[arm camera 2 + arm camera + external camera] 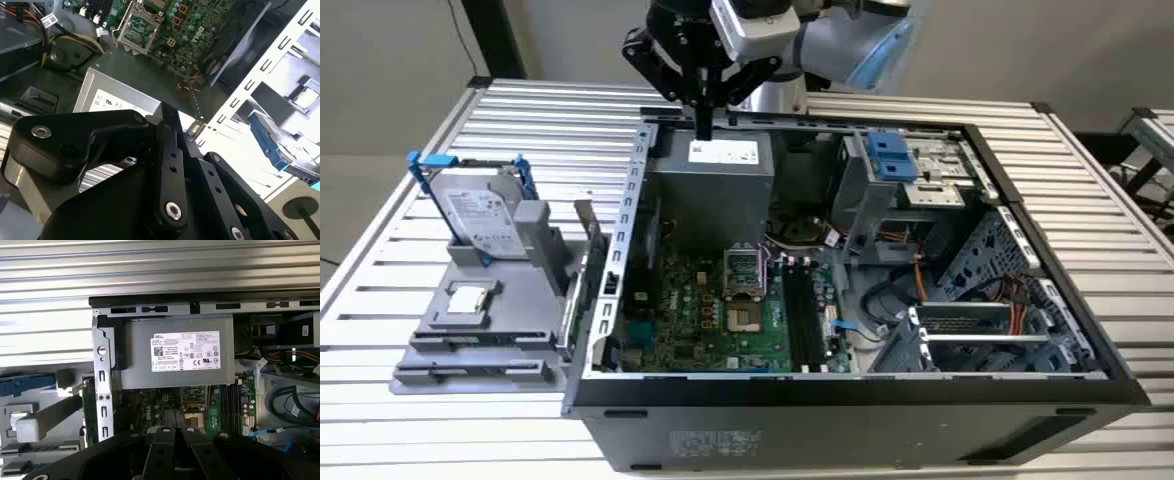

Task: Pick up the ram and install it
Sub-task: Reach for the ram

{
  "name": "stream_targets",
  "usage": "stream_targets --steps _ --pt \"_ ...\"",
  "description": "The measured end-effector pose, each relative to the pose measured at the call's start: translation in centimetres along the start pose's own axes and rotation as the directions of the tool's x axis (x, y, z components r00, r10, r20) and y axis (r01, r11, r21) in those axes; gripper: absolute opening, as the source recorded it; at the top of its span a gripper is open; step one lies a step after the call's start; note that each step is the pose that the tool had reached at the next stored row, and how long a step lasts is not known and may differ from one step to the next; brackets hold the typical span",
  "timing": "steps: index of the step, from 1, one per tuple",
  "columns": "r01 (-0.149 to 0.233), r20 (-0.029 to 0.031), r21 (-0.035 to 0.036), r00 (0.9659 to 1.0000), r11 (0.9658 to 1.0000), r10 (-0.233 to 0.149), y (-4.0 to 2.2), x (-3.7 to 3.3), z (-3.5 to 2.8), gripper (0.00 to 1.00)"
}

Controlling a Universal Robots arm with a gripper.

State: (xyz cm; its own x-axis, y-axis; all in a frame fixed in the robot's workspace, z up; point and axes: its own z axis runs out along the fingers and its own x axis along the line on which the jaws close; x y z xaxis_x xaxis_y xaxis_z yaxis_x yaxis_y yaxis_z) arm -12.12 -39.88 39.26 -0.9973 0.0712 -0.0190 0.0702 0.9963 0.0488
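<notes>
The gripper (704,128) hangs with its fingers pressed together and nothing between them, above the power supply (714,190) inside the open computer case (854,420). What seems to be an expansion card stands on edge on the grey fixture (480,360), just outside the case wall on the exterior view's left, apart from the gripper

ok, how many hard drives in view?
1: a drive upright in the grey holder outside the case, on the exterior view's left. The case's blue-bracketed bay may hide another.
</notes>
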Motion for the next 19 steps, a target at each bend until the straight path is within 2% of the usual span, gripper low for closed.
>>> stream_targets --steps 2,3,10,19 --pt "0.000 0.0000 0.0000 1.0000 1.0000 0.000 0.00 0.00 0.00 0.00" --pt "0.000 -0.0036 0.0010 1.0000 1.0000 0.000 0.00 0.00 0.00 0.00" --pt "0.000 -0.0036 0.0009 1.0000 1.0000 0.000 -0.02 0.25 0.00 0.00" --pt "0.000 -0.0036 0.0010 1.0000 1.0000 0.000 -0.06 0.92 -0.02 0.00"
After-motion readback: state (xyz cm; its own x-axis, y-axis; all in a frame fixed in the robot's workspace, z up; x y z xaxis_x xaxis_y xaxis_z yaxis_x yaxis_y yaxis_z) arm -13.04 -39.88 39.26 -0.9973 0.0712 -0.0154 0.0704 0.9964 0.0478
